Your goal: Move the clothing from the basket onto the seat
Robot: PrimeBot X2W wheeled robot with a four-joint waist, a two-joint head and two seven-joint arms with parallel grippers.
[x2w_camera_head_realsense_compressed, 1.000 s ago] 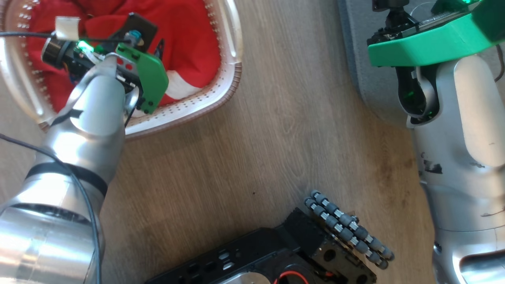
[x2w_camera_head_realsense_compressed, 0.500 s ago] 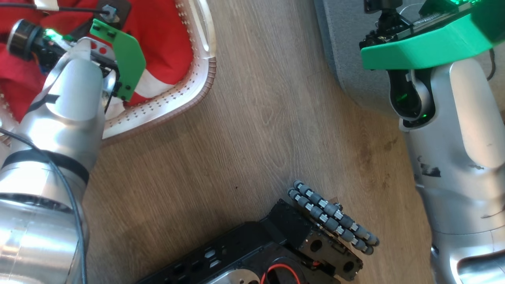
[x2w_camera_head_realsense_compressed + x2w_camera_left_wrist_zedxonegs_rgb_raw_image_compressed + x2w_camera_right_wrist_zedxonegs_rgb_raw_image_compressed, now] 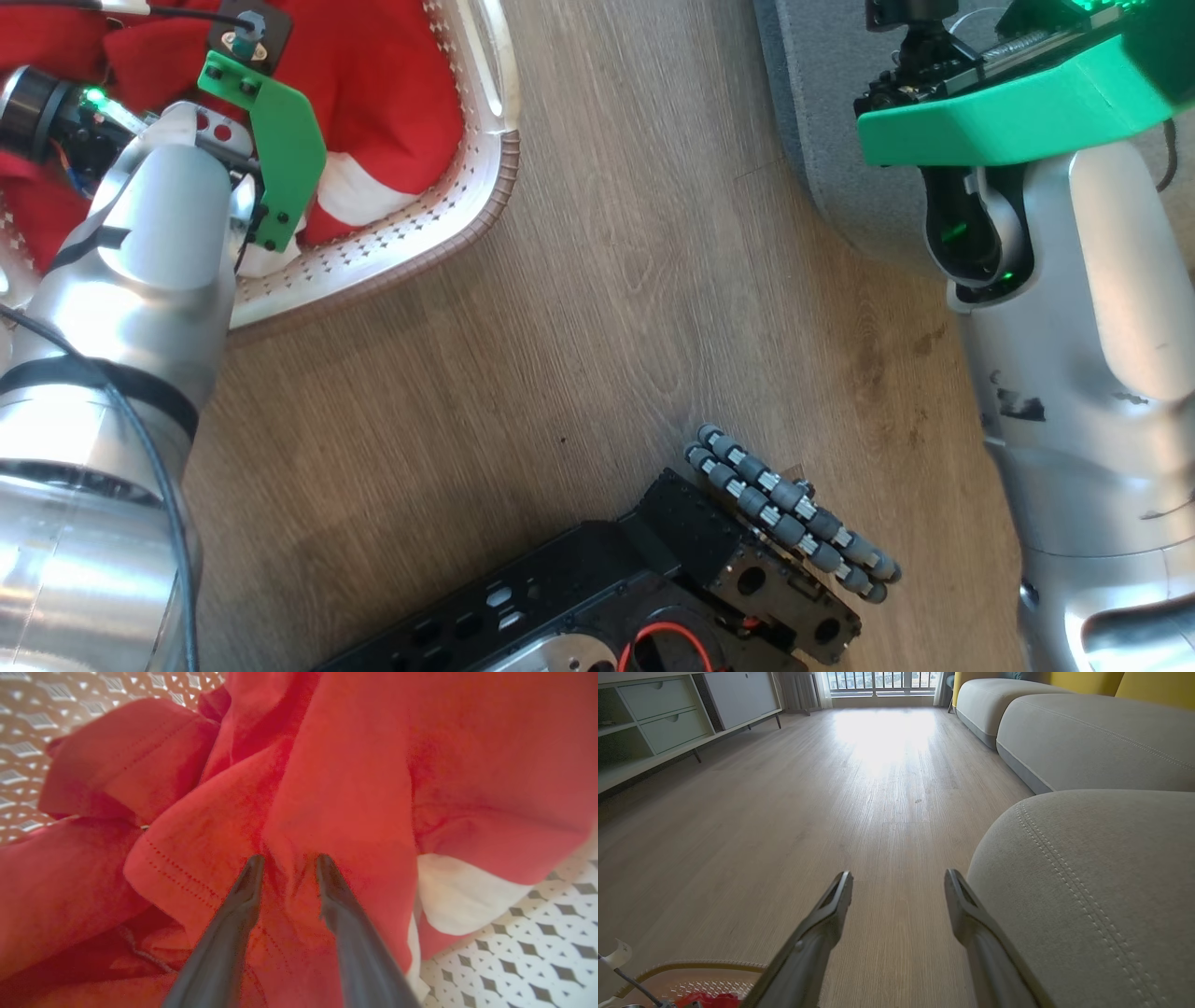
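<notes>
Left gripper [image 3: 289, 858] was nose-down in the basket [image 3: 485, 201], fingers part-way together with a ridge of the clothing [image 3: 355, 779] bunched between the tips. Couldn't tell whether it was truly pinched or just straddled. Right gripper [image 3: 899, 876] hung spread wide and empty, low over the floor [image 3: 859, 793], just beside the seat [image 3: 1087, 891]. Clothing lay crumpled in the basket, inside the rim as far as visible. Handling guess: light, limp, no stiffness, so it would drape and trail when lifted; not fragile, and woven cloth should hold in a pinch. Best hold looked like a thick fold mid-garment, about where the tips were, or the stitched hem [image 3: 177, 863] to their left. Taking the white part [image 3: 460, 896] at the edge would likely leave most of it dragging over the perforated wall. Surface: wood-look plank floor, basket on it, near the seat. Seat was soft grey upholstery, rounded corner, double stitch line. Room: low cabinet [image 3: 668, 728] along one side, bright window [image 3: 882, 681] at the far end.
</notes>
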